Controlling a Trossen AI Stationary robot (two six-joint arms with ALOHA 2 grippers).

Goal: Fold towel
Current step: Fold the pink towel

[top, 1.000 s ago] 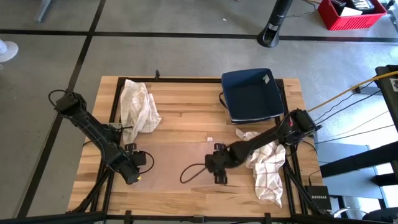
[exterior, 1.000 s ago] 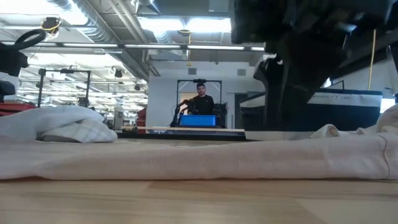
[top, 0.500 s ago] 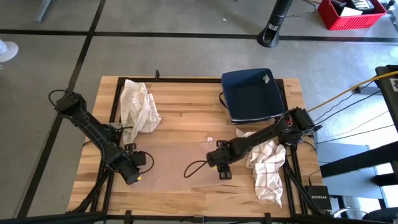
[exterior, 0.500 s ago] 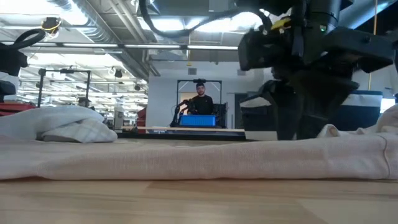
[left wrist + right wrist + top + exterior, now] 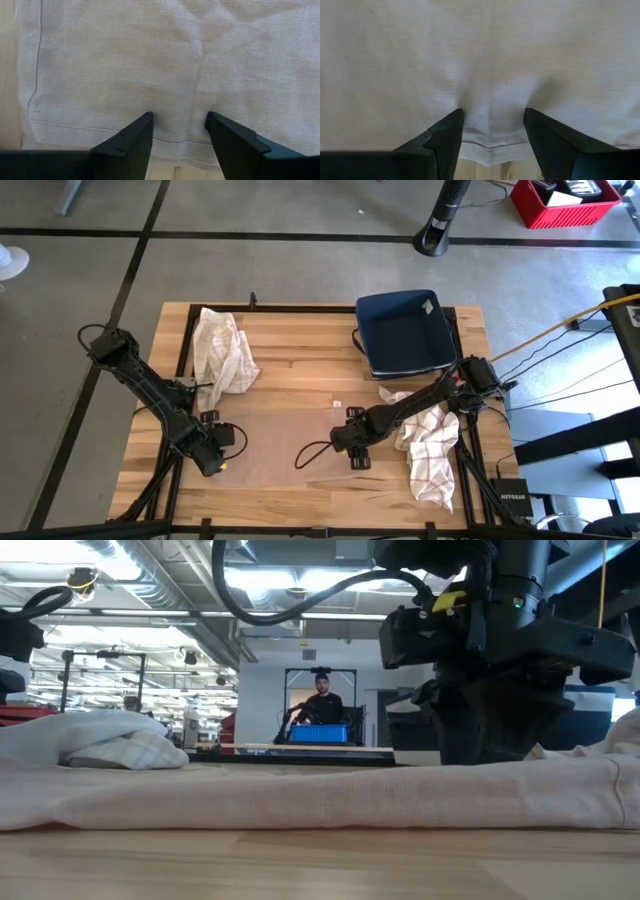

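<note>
A pale beige towel (image 5: pixel 280 442) lies spread flat on the table's middle; in the low view it shows as a long low band (image 5: pixel 300 795). My left gripper (image 5: pixel 213 452) stands at its left end, pointing down and open, with its tips (image 5: pixel 177 120) set just inside a hemmed edge near a corner. My right gripper (image 5: pixel 357 452) stands at the towel's right end, also open and pointing down, with its tips (image 5: pixel 492 115) just inside the hem. In the low view it is the dark mass (image 5: pixel 490 740) over the cloth. My left gripper sets both open fingertips (image 5: pixel 145 122) down on the towel's top layer just inside its hem (image 5: pixel 175 142), from above. The cloth lies flat on the table between them. My right gripper sets both open fingertips (image 5: pixel 455 120) on the towel just inside its hem (image 5: pixel 492 145), from above. The cloth between them shows a small pucker (image 5: pixel 492 100).
A crumpled white checked cloth (image 5: pixel 225 350) lies at the far left, and another (image 5: pixel 430 445) close to my right arm at the right edge. A dark blue bin (image 5: pixel 405 330) stands at the far right. A person (image 5: pixel 322 700) stands in the room beyond the table.
My right gripper has come down onto the towel's right end, staying open. The left arm and the towel have kept still.
</note>
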